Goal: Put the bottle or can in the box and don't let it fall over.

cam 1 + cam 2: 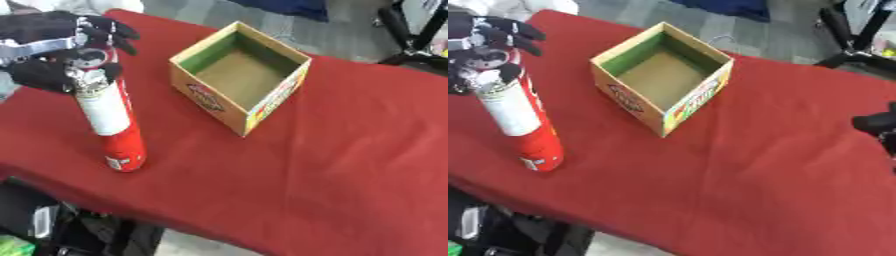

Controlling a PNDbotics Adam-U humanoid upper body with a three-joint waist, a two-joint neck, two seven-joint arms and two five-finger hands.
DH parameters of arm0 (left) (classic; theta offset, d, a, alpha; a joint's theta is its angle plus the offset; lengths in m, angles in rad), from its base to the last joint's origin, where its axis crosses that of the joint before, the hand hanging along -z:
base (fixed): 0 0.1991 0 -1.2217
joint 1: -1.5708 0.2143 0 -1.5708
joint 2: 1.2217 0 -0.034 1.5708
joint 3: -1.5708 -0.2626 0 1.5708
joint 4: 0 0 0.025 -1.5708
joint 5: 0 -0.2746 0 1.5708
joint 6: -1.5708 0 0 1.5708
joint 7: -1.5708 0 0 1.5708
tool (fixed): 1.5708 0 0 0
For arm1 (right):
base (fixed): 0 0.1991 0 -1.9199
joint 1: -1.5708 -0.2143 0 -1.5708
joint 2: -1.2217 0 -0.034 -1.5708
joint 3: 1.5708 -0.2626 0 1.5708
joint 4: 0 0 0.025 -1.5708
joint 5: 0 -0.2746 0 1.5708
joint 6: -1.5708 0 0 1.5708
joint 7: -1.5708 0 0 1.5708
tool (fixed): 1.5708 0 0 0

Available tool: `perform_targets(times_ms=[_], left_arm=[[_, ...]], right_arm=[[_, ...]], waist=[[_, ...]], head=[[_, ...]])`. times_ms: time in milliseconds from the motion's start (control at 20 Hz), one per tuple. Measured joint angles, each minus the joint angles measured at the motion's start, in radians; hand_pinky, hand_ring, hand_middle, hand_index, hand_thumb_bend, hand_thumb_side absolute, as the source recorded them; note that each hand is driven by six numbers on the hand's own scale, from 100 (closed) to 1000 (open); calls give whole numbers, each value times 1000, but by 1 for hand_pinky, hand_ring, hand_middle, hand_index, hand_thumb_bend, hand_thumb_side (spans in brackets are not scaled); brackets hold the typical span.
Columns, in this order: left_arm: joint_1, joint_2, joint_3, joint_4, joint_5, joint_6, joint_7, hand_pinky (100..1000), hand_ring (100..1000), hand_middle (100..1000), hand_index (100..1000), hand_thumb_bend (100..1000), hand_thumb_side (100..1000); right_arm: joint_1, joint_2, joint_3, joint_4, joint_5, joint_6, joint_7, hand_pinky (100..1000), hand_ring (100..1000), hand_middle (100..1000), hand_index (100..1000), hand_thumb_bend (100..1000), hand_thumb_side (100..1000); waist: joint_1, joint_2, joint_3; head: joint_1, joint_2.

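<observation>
Broadly, the step in hand looked like setting the open left hand round the container; carrying it across to the box would come next, and doing it well would mean keeping it plumb, lifting its base clear of the near rim, and lowering it straight down onto the floor of the box before letting go.

Across most of the frame lay the red cloth-covered table (350, 165). Just above its centre sat the open square cardboard box with green inner walls and printed sides (241, 75), empty and turned corner-on to the camera. At the left of the frame stood the tall red cylindrical can with a white label band and a silvery top (109, 120), leaning slightly, its base on or just above the cloth; I could not tell which. It was well apart from the box, to the box's left.

At the upper left, the black left hand (52, 45) was open, its fingers stretched out past the can's upper end, thumb side towards the camera. The can was slim and tall, so it would likely tip easily if released off-vertical.

At the right edge of the right eye view, the black right hand (878, 125) showed only in part; I could not tell its state.
</observation>
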Motion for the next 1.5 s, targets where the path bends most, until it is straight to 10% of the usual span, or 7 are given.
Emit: perform_targets(times_ms=[1500], left_arm=[[-20,-9,7,23,71,4,-236,678,866,932,891,255,956]], right_arm=[[0,1,4,0,9,1,1,851,787,697,865,100,524]], waist=[[4,3,-5]], head=[[0,0]])
